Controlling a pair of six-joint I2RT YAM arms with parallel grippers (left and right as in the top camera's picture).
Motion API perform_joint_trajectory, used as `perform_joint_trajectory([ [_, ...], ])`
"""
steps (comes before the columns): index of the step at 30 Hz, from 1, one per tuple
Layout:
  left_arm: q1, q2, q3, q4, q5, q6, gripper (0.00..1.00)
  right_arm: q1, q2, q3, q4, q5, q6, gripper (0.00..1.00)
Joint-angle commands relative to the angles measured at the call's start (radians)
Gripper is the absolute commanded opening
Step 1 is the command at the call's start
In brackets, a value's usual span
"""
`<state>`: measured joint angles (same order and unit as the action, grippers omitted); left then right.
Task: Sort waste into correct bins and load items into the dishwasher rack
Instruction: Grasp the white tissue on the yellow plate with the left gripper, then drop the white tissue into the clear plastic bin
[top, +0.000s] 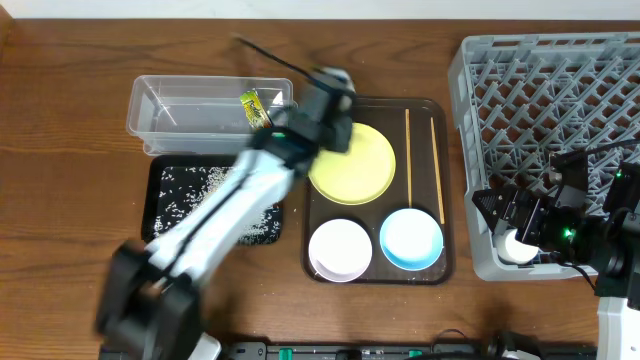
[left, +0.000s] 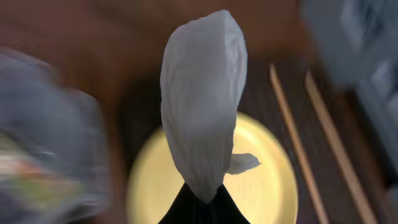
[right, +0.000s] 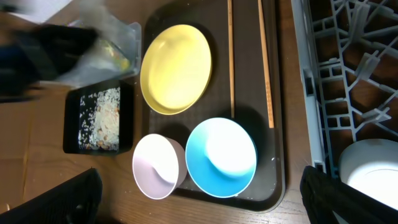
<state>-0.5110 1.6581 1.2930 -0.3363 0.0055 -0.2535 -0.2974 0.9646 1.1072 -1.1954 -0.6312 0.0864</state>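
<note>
White crumpled scrap (left: 202, 106) pinched in the closed left gripper (left: 200, 202), hanging over the yellow-green plate (left: 267, 186) beside two chopsticks (left: 298, 143). Only the overhead view resolves the snack wrapper (top: 256, 106) inside the clear tub (top: 170, 110). Right gripper (right: 199, 193) spread wide, empty.

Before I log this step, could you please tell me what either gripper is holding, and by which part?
The left gripper pinches the white crumpled scrap by its narrow lower end; the right gripper holds nothing.

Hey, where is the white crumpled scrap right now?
In the left wrist view the white crumpled scrap is pinched in the left gripper, held above the yellow-green plate, with the two chopsticks lying toward the picture's right.
</note>
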Motion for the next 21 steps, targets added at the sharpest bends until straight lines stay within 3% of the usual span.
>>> perform_joint_trajectory([
  [1, 0.075, -0.049, 0.006, -0.030, -0.096, -0.027, 0.06, -0.008, -0.002, 0.014, 0.000, -0.001, -0.013, 0.99],
  [8, 0.220, 0.019, -0.008, -0.055, -0.104, -0.040, 0.07, -0.008, -0.002, 0.014, 0.000, -0.001, -0.013, 0.99],
  [11, 0.261, 0.046, -0.008, -0.052, -0.087, -0.060, 0.25, -0.008, -0.002, 0.014, 0.003, 0.000, -0.014, 0.99],
  [13, 0.274, 0.041, -0.006, -0.056, -0.032, -0.058, 0.50, -0.008, -0.002, 0.014, 0.004, 0.000, -0.014, 0.99],
  [15, 0.278, 0.017, -0.001, -0.067, 0.035, -0.058, 0.65, -0.008, -0.002, 0.014, 0.004, -0.001, -0.014, 0.99],
  [21, 0.264, -0.115, 0.001, -0.113, 0.180, -0.052, 0.68, -0.008, -0.002, 0.014, 0.005, 0.070, -0.013, 0.99],
])
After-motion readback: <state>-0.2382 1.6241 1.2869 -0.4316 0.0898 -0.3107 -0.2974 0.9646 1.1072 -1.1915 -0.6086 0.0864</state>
